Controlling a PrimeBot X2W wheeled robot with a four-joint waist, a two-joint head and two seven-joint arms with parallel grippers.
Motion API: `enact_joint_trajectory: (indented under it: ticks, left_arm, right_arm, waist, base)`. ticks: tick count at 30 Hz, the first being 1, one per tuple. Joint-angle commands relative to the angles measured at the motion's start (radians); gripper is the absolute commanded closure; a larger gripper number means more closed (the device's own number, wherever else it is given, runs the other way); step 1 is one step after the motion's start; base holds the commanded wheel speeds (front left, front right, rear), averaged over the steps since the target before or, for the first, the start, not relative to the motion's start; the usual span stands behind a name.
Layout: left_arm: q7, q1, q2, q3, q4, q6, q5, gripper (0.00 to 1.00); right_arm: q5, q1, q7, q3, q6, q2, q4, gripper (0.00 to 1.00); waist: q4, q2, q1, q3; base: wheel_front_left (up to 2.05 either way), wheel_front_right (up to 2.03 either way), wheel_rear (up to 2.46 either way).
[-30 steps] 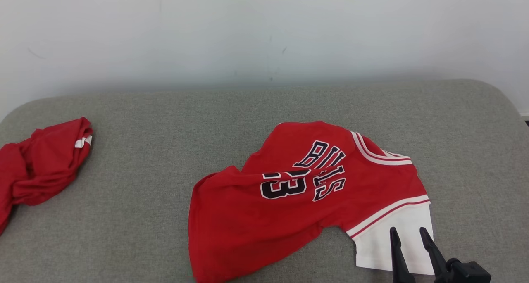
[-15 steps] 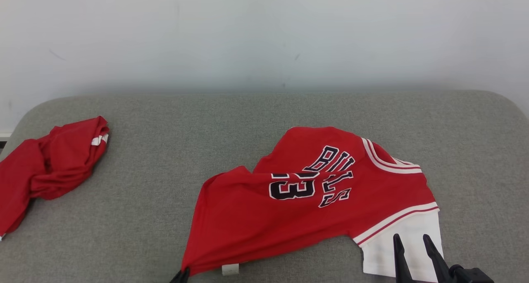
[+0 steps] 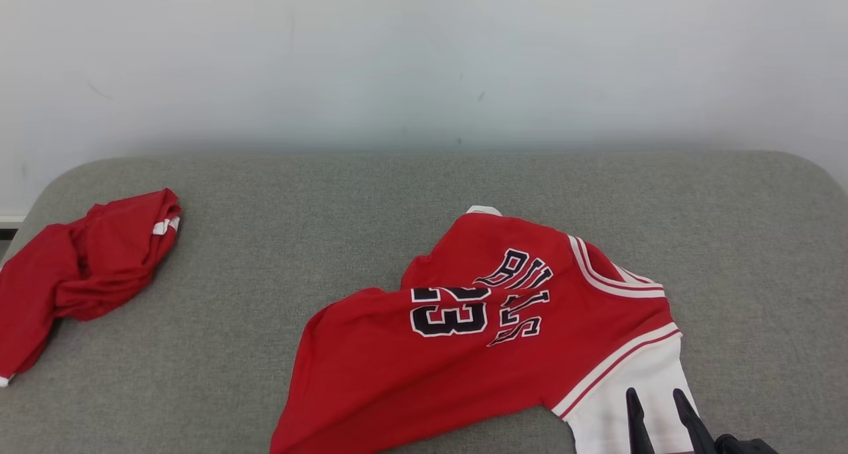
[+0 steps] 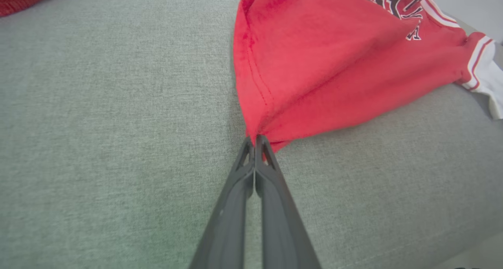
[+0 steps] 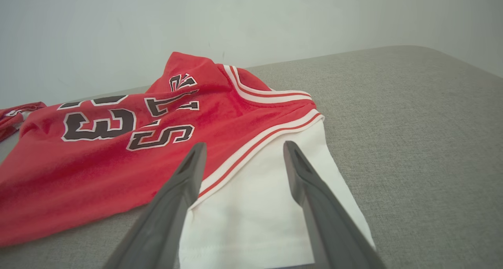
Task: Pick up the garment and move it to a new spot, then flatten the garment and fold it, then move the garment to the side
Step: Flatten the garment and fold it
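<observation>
Now | left gripper (image 4: 255, 137) is pinching the jersey (image 3: 397, 374) by its hem corner, fingers pressed together | right gripper (image 3: 653, 396) is hovering, fingers spread, over the white sleeve | jersey is lying rumpled on the grey cushion (image 3: 265, 195), right of centre

A pale, plain wall (image 3: 424, 56) runs across the back, lit evenly and softly, with a few faint dark marks (image 3: 481, 97) and scuffs on it. Against it sits a wide grey cushion (image 3: 265, 189) of coarse woven fabric, its far left and far right corners rounded, its far edge meeting the wall in a dim band of shadow. Past the cushion's far left corner a strip of white skirting (image 3: 9, 219) shows at the wall's foot, with something dark just below it.
</observation>
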Motion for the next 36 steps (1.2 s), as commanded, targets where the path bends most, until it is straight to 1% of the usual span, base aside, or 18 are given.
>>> enact_joint_trajectory:
  ticks: [1, 2, 3, 6, 12, 17, 20, 24, 29, 30, 36]
  left_arm:
    - [-0.007, -0.008, -0.007, 0.008, 0.009, 0.004, -0.005, 0.68]
    - [-0.011, -0.011, -0.013, 0.013, 0.016, 0.008, 0.006, 0.54]
    - [-0.011, -0.014, -0.022, 0.019, 0.022, 0.01, 0.011, 0.0]
    - [-0.013, -0.01, -0.049, 0.063, 0.002, 0.018, 0.019, 0.0]
    - [-0.012, 0.073, -0.112, 0.182, -0.081, 0.024, 0.058, 0.0]
    - [-0.012, 0.126, -0.158, 0.221, -0.093, 0.012, 0.107, 0.0]
    - [-0.013, 0.137, -0.175, 0.22, -0.079, 0.005, 0.136, 0.0]
    - [-0.013, 0.113, -0.178, 0.208, -0.046, 0.0, 0.174, 0.0]
    - [-0.013, 0.08, -0.176, 0.187, -0.005, -0.007, 0.198, 0.0]
    - [-0.013, 0.08, -0.176, 0.187, -0.005, -0.007, 0.198, 0.0]
    - [-0.013, 0.036, -0.168, 0.176, 0.042, -0.007, 0.21, 0.0]
  right_arm:
    - [-0.001, 0.005, 0.0, -0.001, -0.002, 0.001, -0.001, 0.0]
    - [-0.005, 0.004, 0.0, -0.004, -0.002, 0.001, -0.001, 0.0]
    - [-0.008, 0.004, 0.0, -0.008, -0.002, 0.001, -0.002, 0.0]
    - [-0.016, 0.006, 0.0, -0.018, -0.002, 0.001, -0.009, 0.0]
    - [-0.009, 0.039, 0.0, -0.048, -0.002, 0.001, -0.03, 0.0]
    - [0.001, 0.077, 0.0, -0.078, -0.002, 0.001, -0.036, 0.0]
    - [-0.012, 0.084, 0.0, -0.103, -0.002, 0.001, -0.027, 0.0]
    - [-0.062, 0.062, 0.0, -0.136, -0.002, 0.001, 0.011, 0.0]
    - [-0.119, 0.004, 0.0, -0.163, -0.002, 0.001, 0.113, 0.0]
    - [-0.119, 0.004, 0.0, -0.163, -0.002, 0.001, 0.113, 0.0]
    - [-0.16, -0.066, 0.0, -0.19, -0.002, 0.001, 0.243, 0.0]
  waist:
    - [-0.001, 0.0, 0.0, -0.002]
    - [-0.001, 0.0, 0.0, -0.003]
    - [-0.001, 0.0, 0.0, -0.005]
    - [-0.002, 0.0, 0.0, -0.008]
    - [0.002, 0.0, 0.0, -0.015]
    - [0.011, 0.0, 0.0, -0.019]
    - [0.012, 0.0, 0.0, -0.015]
    - [0.007, 0.0, 0.0, -0.007]
    - [0.0, 0.0, 0.0, 0.004]
    - [0.0, 0.0, 0.0, 0.004]
    - [-0.002, 0.0, 0.0, 0.018]
  base:
    - [0.0, 0.0, 0.0]
    - [0.0, 0.0, 0.0]
    - [0.0, 0.0, 0.0]
    - [0.0, 0.0, 0.0]
    - [0.0, 0.0, 0.0]
    - [0.0, 0.0, 0.0]
    - [0.0, 0.0, 0.0]
    - [0.0, 0.0, 0.0]
    - [0.0, 0.0, 0.0]
    - [0.0, 0.0, 0.0]
    - [0.0, 0.0, 0.0]
